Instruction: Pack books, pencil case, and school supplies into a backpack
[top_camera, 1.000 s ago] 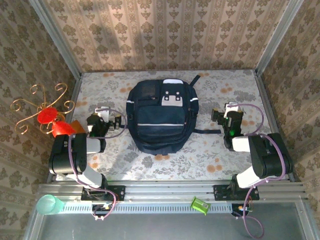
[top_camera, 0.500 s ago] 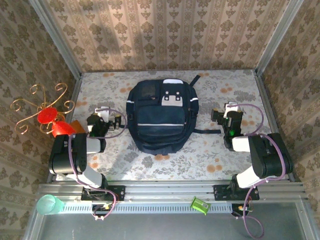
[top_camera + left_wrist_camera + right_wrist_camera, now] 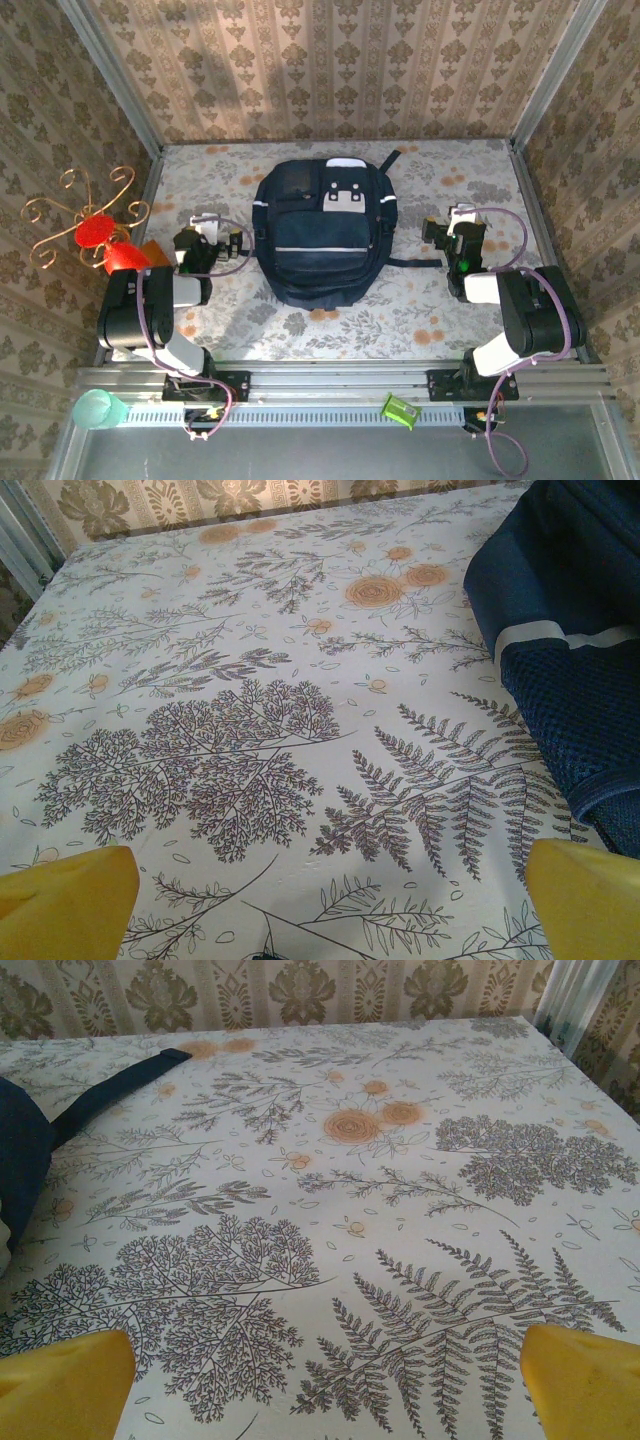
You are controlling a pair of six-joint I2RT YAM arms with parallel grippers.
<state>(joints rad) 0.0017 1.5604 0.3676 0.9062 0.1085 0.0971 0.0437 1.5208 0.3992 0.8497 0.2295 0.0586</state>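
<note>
No shift: one backpack

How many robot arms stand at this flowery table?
2. The left arm sits folded to the left of the backpack, and the right arm to its right. Both are mounted at the table's near edge. None looks hidden.

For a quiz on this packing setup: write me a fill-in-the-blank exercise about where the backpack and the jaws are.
1. The backpack lies ___ the left arm and the right arm.
2. Both pairs of jaws stand ___, with nothing in them.
3. In the left wrist view, the backpack is at the ___ edge.
Missing words: between; open; right.
</note>
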